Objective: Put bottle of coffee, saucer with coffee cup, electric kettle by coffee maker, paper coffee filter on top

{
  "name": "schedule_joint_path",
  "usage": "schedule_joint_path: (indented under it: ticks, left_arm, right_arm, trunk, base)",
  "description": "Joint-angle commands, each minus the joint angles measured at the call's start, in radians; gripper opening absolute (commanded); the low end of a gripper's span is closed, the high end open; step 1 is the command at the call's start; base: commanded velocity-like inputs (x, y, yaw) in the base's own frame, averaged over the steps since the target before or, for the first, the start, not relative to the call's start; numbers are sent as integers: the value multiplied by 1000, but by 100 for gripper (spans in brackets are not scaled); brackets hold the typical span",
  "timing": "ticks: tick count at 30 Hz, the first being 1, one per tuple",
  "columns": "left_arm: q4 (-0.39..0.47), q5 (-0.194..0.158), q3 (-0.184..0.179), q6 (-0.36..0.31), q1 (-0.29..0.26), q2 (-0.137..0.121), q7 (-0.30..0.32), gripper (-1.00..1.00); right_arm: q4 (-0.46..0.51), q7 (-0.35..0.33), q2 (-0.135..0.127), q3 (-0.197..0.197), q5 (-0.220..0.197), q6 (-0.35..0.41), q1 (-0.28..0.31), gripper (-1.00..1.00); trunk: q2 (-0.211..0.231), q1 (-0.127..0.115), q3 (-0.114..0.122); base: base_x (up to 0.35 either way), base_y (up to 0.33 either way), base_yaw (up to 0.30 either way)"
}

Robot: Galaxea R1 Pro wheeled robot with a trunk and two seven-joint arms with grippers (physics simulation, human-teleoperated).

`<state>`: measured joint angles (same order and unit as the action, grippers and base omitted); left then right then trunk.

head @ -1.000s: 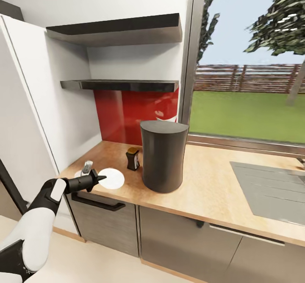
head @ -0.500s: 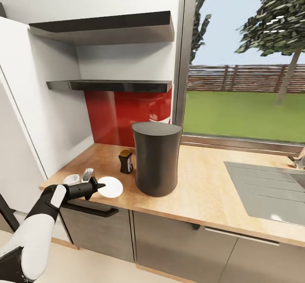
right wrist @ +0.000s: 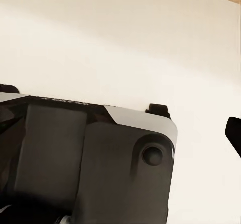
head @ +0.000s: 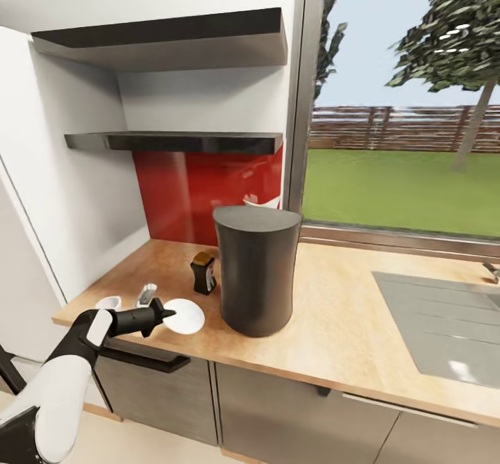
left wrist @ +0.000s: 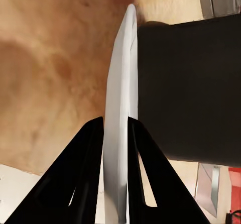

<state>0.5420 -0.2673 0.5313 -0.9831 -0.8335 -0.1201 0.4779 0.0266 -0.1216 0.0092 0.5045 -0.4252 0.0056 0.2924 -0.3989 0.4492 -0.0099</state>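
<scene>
Camera has swung a bit since a second ago, so the whole counter sits differently in frame, but the left arm hasn't really changed its job: it still carries the saucer toward the big dark cylinder.

Biggest thing first: one coffee maker (head: 256,269), the tall dark drum, standing on the countertop (head: 361,325) just beyond the left gripper's (head: 161,313) tips and slightly to its right. That's the relation that matters, since the saucer has to land beside it, on the bare wood between gripper and drum.

One saucer (head: 183,315), pinched by its rim between the left fingers (left wrist: 88,184), which are closed on it; in the wrist view it reads edge-on, its flat running straight ahead along the fingers. One bottle of coffee (head: 204,273) sits past the gripper, close to the drum. One small white cup (head: 108,303) and one small grey item (head: 146,293) I can't identify lie back beside the gripper's wrist.

Right gripper: can't tell its state. Left arm is clearly the nearer one.
</scene>
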Motion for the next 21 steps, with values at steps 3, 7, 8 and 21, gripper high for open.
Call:
schedule_joint_path:
  ticks: [3, 7, 8, 21]
  left_arm:
    - [-20, 5, 5, -5, -1, 1, -17, -100]
    - [-26, 5, 7, -5, -1, 1, -23, -100]
    - [-26, 5, 7, -5, -1, 1, -23, -100]
    - [-29, 5, 4, -5, -1, 2, -24, -100]
  right_arm:
    - [0, -3, 0, 8, -10, 1, 1, 100]
    - [0, -3, 0, 8, -10, 1, 1, 100]
    - [0, -3, 0, 8, -10, 1, 1, 100]
    - [0, -3, 0, 8, -10, 1, 1, 100]
  trunk:
    - [-1, 1, -1]
    - [-1, 1, -1]
    - [-1, 1, -1]
    - [-1, 1, -1]
  base:
    - [207, -50, 0]
    - [63, -10, 0]
    - [49, -2, 0]
    - [122, 0, 0]
